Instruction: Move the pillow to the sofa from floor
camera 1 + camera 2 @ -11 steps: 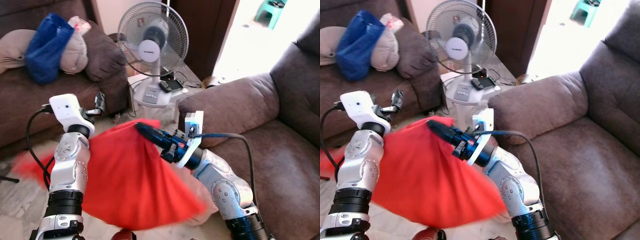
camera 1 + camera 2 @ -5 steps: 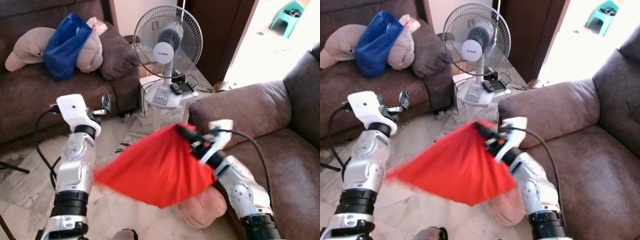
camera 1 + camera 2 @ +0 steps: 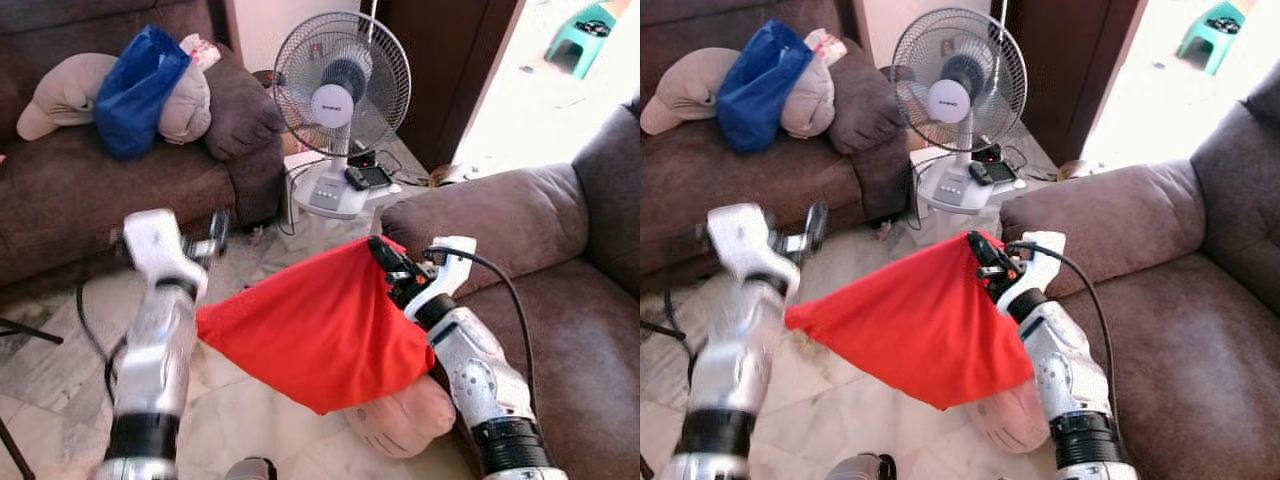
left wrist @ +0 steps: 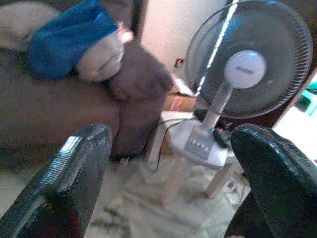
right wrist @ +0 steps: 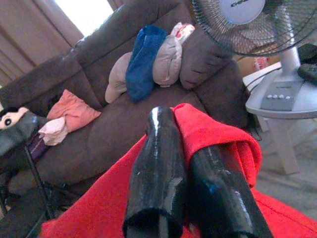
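- My left end effector [image 4: 163,183] is raised over the floor [image 3: 50,370] with its fingers [image 4: 74,173] spread wide and nothing between them, pointing toward the fan [image 3: 340,85].
- The red pillow [image 3: 310,330] hangs in the air above the floor, just off the front edge of the sofa [image 3: 560,330] on my right.
- My right end effector [image 5: 190,163] has its fingers pressed together on the pillow's top corner, holding it up beside the sofa's armrest [image 3: 480,215].
- A pale cushion [image 3: 400,425] lies on the floor against the sofa's front edge.
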{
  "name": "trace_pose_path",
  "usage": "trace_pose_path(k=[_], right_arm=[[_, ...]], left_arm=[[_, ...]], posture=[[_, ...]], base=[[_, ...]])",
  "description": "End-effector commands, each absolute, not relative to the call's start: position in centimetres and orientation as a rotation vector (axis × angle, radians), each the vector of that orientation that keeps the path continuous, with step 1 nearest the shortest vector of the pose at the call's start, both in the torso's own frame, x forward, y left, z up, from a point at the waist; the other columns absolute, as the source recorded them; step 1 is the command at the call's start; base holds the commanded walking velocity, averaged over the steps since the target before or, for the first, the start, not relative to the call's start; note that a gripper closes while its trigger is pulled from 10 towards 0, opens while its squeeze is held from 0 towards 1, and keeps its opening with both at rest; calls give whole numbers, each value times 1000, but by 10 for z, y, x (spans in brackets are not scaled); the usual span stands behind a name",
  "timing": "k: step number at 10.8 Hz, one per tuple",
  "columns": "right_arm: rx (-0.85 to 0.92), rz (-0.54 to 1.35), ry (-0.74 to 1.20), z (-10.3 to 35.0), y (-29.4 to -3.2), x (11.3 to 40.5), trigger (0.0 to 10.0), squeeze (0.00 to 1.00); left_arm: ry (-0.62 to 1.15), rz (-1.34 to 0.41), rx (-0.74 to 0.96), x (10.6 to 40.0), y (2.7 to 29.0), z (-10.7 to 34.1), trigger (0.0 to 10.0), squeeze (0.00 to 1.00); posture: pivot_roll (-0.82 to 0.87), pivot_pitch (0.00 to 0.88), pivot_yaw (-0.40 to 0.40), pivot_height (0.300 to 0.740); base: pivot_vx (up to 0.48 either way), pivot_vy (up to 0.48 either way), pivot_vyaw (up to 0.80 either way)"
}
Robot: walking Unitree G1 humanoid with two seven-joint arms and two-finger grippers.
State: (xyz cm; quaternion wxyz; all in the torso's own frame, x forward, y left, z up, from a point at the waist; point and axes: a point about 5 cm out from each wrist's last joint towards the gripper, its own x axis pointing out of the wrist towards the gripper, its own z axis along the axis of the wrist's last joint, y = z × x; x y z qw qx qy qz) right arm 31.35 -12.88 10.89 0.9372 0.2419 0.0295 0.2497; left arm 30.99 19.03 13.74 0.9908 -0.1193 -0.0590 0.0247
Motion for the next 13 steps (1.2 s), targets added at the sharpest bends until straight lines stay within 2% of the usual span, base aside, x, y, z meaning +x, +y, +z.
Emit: trace_pose_path(k=[1, 7, 8, 9, 11, 12, 13], right_arm=[[483, 479, -10, 122, -137, 319, 10000, 0], [472, 427, -13, 120, -145, 329, 10000, 0], [472, 424, -11, 119, -145, 330, 10000, 0], [472, 424, -10, 119, -145, 330, 10000, 0], [469, 418, -13, 119, -145, 331, 10000, 0], [470, 416, -11, 118, -146, 331, 10000, 0], [469, 417, -11, 118, -145, 331, 10000, 0]], left_arm=[[-129, 57, -246, 308, 192, 142, 10000, 1000], [14, 128, -223, 252, 200, 100, 10000, 1000], [23, 154, -222, 252, 207, 98, 10000, 0], [19, 202, -230, 251, 218, 97, 10000, 0], [47, 221, -102, 244, 242, 91, 10000, 0], [96, 189, -45, 242, 250, 81, 10000, 0], [142, 160, -62, 243, 252, 74, 10000, 0]], posture=[[98, 54, -33, 740], [106, 55, -42, 740], [105, 55, -43, 740], [108, 54, -43, 740], [108, 54, -41, 740], [111, 56, -43, 740], [111, 56, -43, 740]], base=[[0, 0, 0], [0, 0, 0], [0, 0, 0], [0, 0, 0], [0, 0, 0], [0, 0, 0], [0, 0, 0]])
